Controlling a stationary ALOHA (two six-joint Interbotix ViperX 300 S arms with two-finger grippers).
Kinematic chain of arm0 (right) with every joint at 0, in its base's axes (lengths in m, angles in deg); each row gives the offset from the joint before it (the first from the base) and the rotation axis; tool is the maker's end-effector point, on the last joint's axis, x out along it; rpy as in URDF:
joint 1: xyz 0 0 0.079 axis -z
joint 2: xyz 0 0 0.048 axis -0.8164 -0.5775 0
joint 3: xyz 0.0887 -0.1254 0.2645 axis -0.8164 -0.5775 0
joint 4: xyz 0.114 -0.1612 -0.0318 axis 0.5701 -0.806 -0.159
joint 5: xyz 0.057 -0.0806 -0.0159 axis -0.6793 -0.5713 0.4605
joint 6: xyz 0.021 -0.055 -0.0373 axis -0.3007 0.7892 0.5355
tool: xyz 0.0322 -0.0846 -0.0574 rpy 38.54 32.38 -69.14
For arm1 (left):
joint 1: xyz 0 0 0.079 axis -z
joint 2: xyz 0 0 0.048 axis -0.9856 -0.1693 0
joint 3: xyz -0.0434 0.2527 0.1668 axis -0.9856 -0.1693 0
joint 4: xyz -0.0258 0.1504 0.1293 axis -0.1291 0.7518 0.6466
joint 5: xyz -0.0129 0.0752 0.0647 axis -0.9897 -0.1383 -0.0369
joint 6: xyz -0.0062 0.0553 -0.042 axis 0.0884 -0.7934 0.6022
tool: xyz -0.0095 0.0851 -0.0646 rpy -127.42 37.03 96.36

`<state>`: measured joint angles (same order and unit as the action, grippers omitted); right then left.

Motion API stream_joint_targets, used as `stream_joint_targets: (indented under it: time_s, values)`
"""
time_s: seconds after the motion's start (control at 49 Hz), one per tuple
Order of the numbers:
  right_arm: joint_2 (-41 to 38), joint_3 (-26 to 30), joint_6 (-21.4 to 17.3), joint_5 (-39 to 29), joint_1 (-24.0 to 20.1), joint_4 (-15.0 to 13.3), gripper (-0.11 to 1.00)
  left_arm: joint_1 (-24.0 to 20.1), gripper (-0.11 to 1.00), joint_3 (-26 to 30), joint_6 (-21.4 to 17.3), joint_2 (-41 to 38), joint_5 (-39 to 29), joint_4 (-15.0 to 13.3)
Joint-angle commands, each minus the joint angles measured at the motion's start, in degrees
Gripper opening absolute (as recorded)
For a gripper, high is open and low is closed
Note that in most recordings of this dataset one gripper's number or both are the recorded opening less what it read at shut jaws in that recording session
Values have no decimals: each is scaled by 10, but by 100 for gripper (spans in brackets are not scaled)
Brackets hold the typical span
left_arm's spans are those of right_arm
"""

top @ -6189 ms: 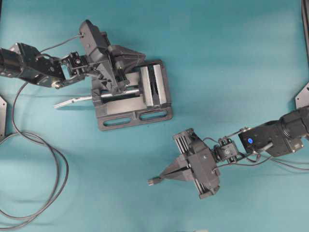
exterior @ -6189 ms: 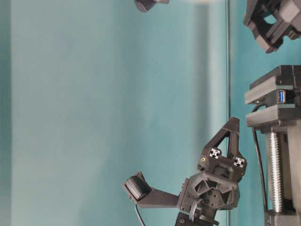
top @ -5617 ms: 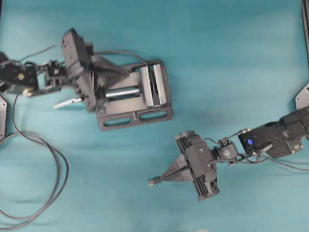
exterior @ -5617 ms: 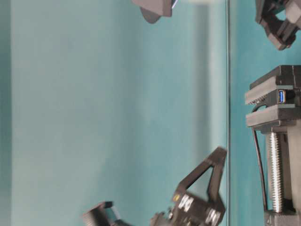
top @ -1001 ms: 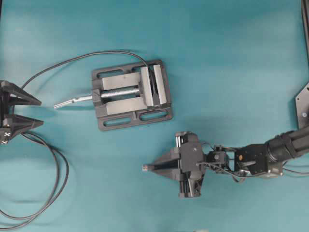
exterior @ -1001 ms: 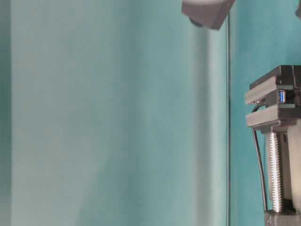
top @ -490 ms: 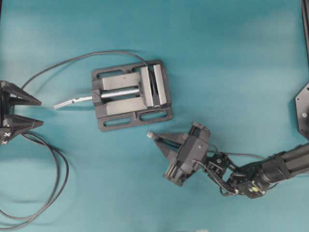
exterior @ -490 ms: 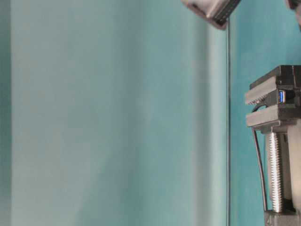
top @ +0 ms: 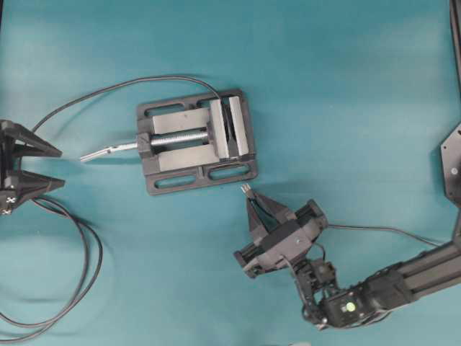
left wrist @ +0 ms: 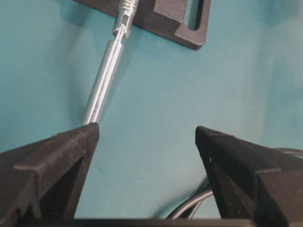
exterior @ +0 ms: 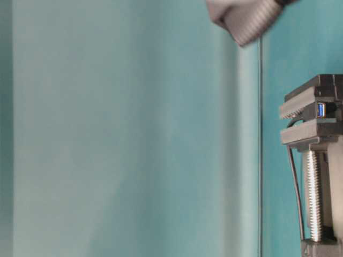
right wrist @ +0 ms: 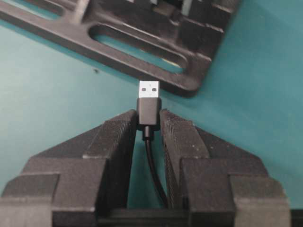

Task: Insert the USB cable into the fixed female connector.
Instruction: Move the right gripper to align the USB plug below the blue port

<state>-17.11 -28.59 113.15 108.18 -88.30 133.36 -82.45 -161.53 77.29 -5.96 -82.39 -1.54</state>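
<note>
My right gripper (top: 250, 197) (right wrist: 149, 117) is shut on the USB cable's dark plug (right wrist: 149, 106). The plug's metal tip (right wrist: 149, 88) sticks out past the fingertips toward the vise's base (right wrist: 142, 45). In the overhead view the plug (top: 246, 189) sits just below the vise's lower right corner, and its thin cable (top: 382, 231) trails right. The fixed female connector (exterior: 320, 110), with a blue opening, is clamped between the vise jaws (exterior: 311, 115). My left gripper (top: 43, 166) (left wrist: 147, 135) stands open and empty at the table's left edge.
The grey vise (top: 194, 140) stands left of centre, its silver screw handle (top: 108, 151) (left wrist: 102, 85) pointing at my left gripper. A long black cable (top: 86, 245) runs from the vise and loops at the lower left. A blurred grey arm part (exterior: 244, 19) hangs at the table-level view's top.
My right gripper has swung with the plug from pointing left to pointing up-left, shifting up toward the vise's lower right corner. The left gripper has moved from the vise to the table's left edge and opened.
</note>
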Motion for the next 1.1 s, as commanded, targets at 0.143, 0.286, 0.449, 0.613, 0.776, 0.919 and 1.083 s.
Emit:
stream_joint_targets:
  time_s: [0.143,0.286,0.449,0.613,0.776,0.919,1.083]
  values:
    - [-10,45,2,33,1,18,20,-2,99,6,8,-4,4,2]
    - [-13,59,2,53,5,31,20,-2,99,6,8,-4,3,2]
    - [-15,72,2,72,7,35,20,-2,99,6,8,-4,3,2]
    - [-22,90,3,80,11,45,20,-2,99,6,8,-4,3,2]
    - [-28,106,3,91,17,45,20,-2,99,6,7,-4,3,2]
    - [-28,120,5,98,22,45,20,-2,99,6,7,-4,3,2]
    - [-28,140,15,105,29,49,20,-2,99,6,8,-4,3,2]
